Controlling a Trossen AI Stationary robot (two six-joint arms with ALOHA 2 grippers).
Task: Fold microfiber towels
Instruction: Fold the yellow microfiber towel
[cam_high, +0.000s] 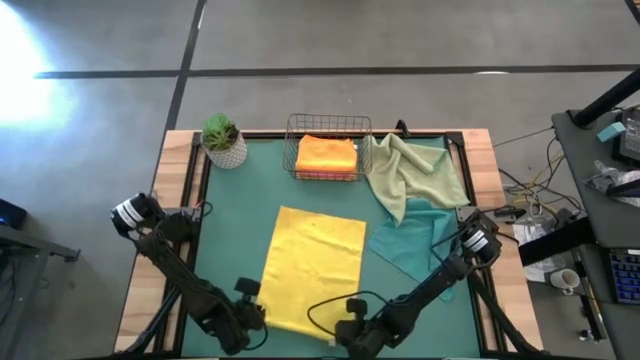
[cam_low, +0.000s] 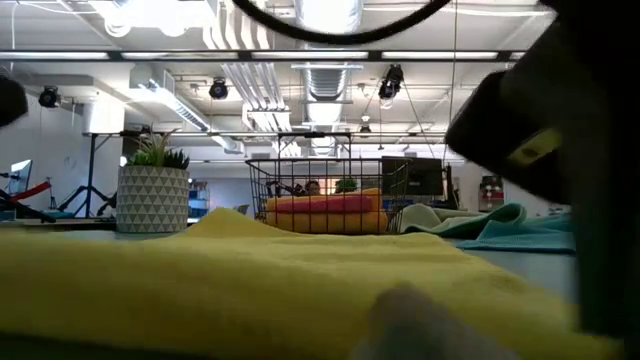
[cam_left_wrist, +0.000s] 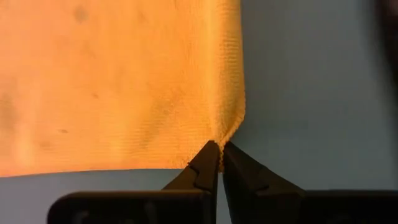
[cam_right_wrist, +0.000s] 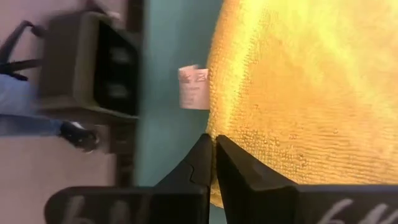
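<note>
Room: concrete floor (cam_high: 330, 35) lay around the table in the high view; the low view looked into a hall with ceiling ducts and lamps.
Surface: green table mat (cam_high: 250, 200) covered a wooden table (cam_high: 172, 170).
Yellow towel (cam_high: 312, 268): lay spread flat in the middle of the mat, slightly skewed, its near edge reaching both grippers; in the low view it filled the foreground.
Left gripper (cam_left_wrist: 220, 155): sat at the near left corner of the yellow towel, fingers pinched together on the cloth's corner edge, which puckered between the tips.
Right gripper (cam_right_wrist: 214, 149): sat at the near right corner of the same towel, fingers closed tight on its edge, beside a small white label (cam_right_wrist: 194, 87) sticking out from the hem.
Wire basket (cam_high: 328, 125): stood at the far edge of the mat, holding a folded orange towel (cam_high: 326, 155); the low view showed a pink layer (cam_low: 325, 204) within that stack.
Pale sage green towel (cam_high: 410, 170): lay crumpled just right of the basket, one part draped against its side.
Teal towel (cam_high: 415, 240): lay rumpled nearer than the sage one, partly under it, just right of the yellow towel.
Potted plant (cam_high: 222, 140): stood in a white patterned pot at the far left corner of the mat, left of the basket.
Beyond the table: a desk with clutter and cables (cam_high: 600, 170) stood to the right.
</note>
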